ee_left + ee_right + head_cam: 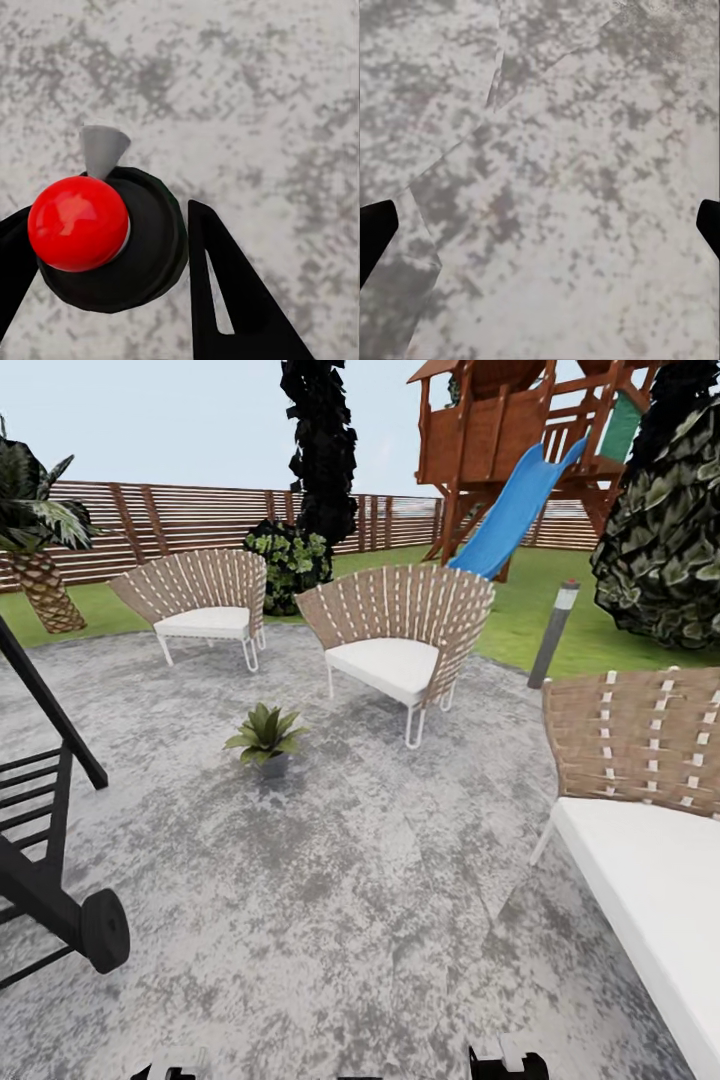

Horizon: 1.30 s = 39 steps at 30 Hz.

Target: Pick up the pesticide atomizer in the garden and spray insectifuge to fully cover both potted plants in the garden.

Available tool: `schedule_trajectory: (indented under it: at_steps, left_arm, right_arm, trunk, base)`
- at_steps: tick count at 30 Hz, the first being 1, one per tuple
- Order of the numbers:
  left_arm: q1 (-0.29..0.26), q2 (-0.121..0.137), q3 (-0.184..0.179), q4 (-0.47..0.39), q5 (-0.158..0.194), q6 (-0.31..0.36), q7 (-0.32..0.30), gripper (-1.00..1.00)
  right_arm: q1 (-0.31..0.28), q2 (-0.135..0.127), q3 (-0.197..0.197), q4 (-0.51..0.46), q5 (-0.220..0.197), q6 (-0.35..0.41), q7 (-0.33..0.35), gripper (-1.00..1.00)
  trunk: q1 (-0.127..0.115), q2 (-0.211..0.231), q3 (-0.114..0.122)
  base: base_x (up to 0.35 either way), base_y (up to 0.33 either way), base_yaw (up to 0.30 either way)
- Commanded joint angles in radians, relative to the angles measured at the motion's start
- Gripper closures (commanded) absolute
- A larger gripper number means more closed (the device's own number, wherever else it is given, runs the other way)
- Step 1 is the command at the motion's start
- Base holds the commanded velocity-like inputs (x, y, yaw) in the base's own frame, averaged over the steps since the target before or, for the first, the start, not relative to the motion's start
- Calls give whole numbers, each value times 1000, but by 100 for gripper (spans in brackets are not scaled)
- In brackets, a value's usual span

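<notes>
A: Where's the pesticide atomizer [112, 247] right now?

B: In the left gripper [112, 292]. The left wrist camera looks down its length: a round dark body between the two black fingers [232, 300], a glossy red cap on top, a pale grey nozzle poking forward over the mottled stone patio [262, 90]. The jaws look clamped on the bottle's body, one finger on each side.

A: And the right gripper [540, 232]?

B: Spread wide, nothing between the tips, just paving below.

A: How will the bottle handle?

B: My guess is light and rigid, a smooth plastic cylinder, so it could twist or slide in a pinch grip. Holding it around the body below the head seems sound, since that leaves the nozzle free to aim.

A: Plants?

B: One potted plant [266, 736] sits on the patio ahead, a low rosette in a small grey pot, between the wheeled black frame [60, 900] on the left and the nearest wicker chair [400, 645]. It's well apart from the robot. The second one I can't pick out

A: So the next need is getting closer?

B: Likely, with the nozzle pointed at the leaves
</notes>
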Motion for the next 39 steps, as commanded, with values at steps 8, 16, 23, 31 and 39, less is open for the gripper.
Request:
schedule_trajectory:
  at_steps: [8,16,23,31,39]
  left_arm:
    - [-1,0,9,1,-6,-3,-3,100]
    - [-1,0,9,1,-6,-3,-3,100]
    - [-1,0,10,1,-5,-3,-3,100]
    - [-1,0,10,1,-5,-3,-3,100]
    - [-1,0,10,2,-5,-3,-3,100]
  right_arm:
    - [0,0,9,-1,-6,-1,-4,-100]
    - [0,0,9,-1,-6,-1,-4,-100]
    - [0,0,9,-1,-6,-1,-4,-100]
    - [0,0,9,-1,-6,-1,-4,-100]
    - [0,-2,9,0,-5,-1,-5,-100]
  trunk:
    - [0,0,-1]
    - [0,0,-1]
    - [0,0,-1]
    - [0,0,-1]
    - [0,0,-1]
  base:
    - [270,-159,277]
    - [273,-168,213]
    - [287,-168,27]
    - [296,-162,237]
    - [309,-140,165]
